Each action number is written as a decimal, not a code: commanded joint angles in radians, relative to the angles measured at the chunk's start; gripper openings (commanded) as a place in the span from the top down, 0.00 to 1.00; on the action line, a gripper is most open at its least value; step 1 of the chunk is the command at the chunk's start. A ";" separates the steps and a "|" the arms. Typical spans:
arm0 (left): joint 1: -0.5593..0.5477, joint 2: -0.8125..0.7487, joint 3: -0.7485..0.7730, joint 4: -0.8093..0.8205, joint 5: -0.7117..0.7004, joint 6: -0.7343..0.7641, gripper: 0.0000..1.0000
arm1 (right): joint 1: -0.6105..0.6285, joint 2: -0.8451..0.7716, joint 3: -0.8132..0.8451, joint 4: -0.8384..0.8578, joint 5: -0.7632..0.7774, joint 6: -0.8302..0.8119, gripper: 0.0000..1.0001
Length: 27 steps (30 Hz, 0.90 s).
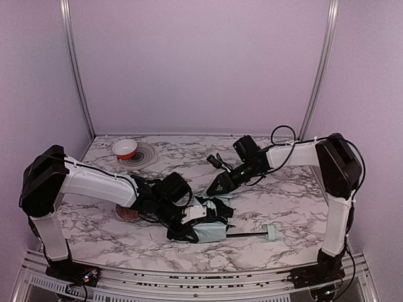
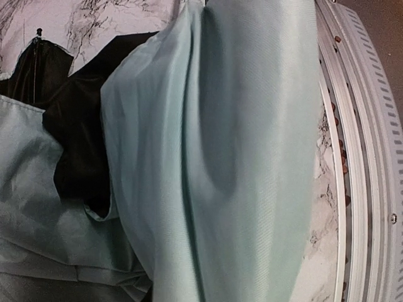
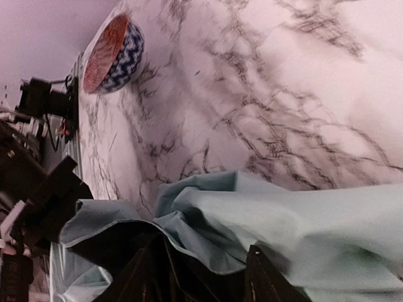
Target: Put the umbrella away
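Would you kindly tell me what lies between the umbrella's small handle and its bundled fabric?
Only the umbrella's thin black shaft, running from the handle to the bundled fabric across the marble table, as the top external view shows.

Lilac walls (image 1: 201, 63), marble-patterned tabletop (image 1: 283, 207)

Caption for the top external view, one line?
Left gripper and right gripper poised at the crumpled mint-green umbrella on the marble table.

Bare tabletop (image 1: 296, 207) right of umbrella (image 1: 211, 231); bowl (image 1: 129, 215) close left.
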 commanded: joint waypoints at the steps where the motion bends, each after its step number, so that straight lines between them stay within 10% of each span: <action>1: 0.026 0.093 0.037 -0.217 0.153 -0.092 0.98 | -0.091 -0.183 -0.014 -0.015 0.052 0.009 0.42; 10: 0.062 0.221 0.154 -0.397 0.236 -0.142 0.98 | -0.065 -0.567 -0.277 0.062 0.426 -0.083 0.40; 18: 0.090 0.285 0.224 -0.487 0.302 -0.196 0.98 | 0.359 -1.005 -0.675 0.315 0.860 -0.465 0.36; 27: 0.096 0.346 0.272 -0.526 0.338 -0.210 0.98 | 0.665 -0.773 -0.710 0.423 1.217 -0.622 0.10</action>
